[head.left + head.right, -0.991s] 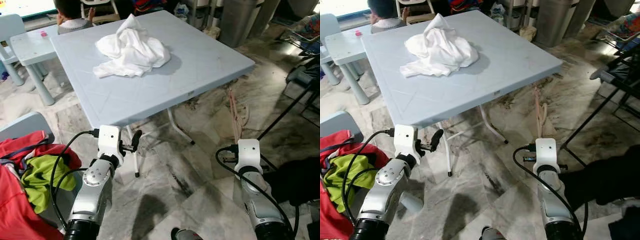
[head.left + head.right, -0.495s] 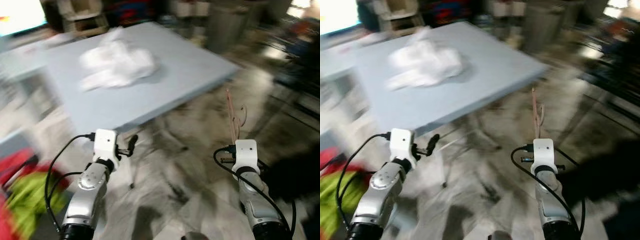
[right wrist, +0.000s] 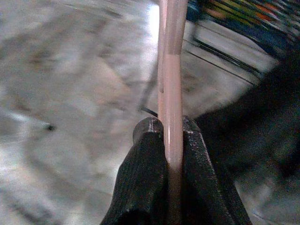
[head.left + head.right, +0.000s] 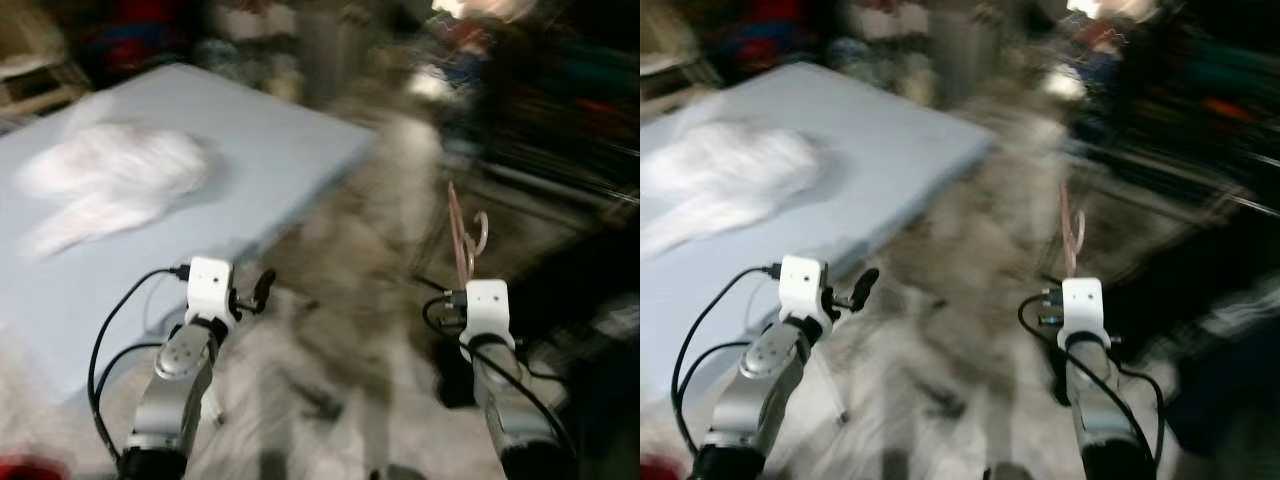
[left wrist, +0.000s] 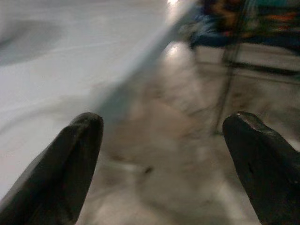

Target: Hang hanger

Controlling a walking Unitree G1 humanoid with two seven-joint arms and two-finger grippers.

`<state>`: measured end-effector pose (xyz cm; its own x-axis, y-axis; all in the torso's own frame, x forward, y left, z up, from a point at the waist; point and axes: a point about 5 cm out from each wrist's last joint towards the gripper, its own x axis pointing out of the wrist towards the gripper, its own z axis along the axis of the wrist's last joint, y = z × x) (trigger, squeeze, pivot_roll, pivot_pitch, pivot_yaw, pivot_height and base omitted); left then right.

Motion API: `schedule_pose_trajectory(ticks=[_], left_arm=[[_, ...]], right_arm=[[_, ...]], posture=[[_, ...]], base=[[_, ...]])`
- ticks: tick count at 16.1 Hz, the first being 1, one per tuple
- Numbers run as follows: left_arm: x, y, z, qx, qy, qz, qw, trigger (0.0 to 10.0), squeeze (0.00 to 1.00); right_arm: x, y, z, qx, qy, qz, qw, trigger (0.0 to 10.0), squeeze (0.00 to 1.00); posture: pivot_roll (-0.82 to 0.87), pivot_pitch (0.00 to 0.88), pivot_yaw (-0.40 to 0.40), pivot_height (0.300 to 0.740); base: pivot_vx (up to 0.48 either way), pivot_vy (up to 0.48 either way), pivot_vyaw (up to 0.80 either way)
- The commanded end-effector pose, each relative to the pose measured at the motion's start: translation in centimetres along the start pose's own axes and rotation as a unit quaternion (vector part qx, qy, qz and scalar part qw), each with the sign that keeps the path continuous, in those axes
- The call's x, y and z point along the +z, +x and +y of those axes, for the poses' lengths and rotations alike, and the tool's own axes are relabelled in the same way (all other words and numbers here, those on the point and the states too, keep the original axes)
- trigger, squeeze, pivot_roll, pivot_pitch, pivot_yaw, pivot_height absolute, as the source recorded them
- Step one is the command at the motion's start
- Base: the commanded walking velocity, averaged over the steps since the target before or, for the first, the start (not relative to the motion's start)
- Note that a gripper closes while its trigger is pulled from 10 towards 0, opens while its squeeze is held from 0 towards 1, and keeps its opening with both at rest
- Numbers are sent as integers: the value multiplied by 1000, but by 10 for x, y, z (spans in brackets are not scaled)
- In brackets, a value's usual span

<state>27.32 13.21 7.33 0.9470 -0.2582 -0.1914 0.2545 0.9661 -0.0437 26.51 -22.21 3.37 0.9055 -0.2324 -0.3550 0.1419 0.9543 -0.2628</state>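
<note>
A thin pink hanger [image 4: 463,235] stands up from my right gripper [image 4: 466,290], its hook at the top. In the right wrist view the two black fingers [image 3: 146,154] are shut on the pink hanger [image 3: 171,79], pinching it edge-on. My left gripper [image 4: 262,288] is held out low at the left, near the table's edge. In the left wrist view its fingertips [image 5: 82,140] stand wide apart with nothing between them. The whole scene is blurred by motion.
A light blue table [image 4: 270,140] with a heap of white cloth [image 4: 110,180] on it lies to the left. Marble floor [image 4: 340,330] runs ahead. Dark racks and clutter [image 4: 560,110] stand at the right and back.
The camera has swung to the right: table and cloth have slid left in the picture and dark racks have come in at the right. Both arms keep their pose, the hanger still gripped.
</note>
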Motion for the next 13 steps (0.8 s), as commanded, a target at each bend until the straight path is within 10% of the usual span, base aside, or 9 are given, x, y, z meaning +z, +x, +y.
schedule_pose_trajectory(ticks=[1, 8, 13], left_arm=[[0, 0, -3, -7, 2, 3, 1000, 10000, 0], [-1, 1, -5, -6, -1, 11, 1000, 10000, 0], [-2, 1, -5, -11, -10, 15, 1000, 10000, 0]], right_arm=[[4, 2, -1, -3, 0, -4, 1000, 10000, 0], [-10, 4, -13, -37, -16, 50, 998, 10000, 0], [-5, 6, -4, -20, 15, 44, 999, 10000, 0]], posture=[[-63, 0, 47, 740], [-58, 0, 42, 740], [-57, 0, 42, 740]], base=[[0, 0, -800], [0, 0, -753], [0, 0, 0]])
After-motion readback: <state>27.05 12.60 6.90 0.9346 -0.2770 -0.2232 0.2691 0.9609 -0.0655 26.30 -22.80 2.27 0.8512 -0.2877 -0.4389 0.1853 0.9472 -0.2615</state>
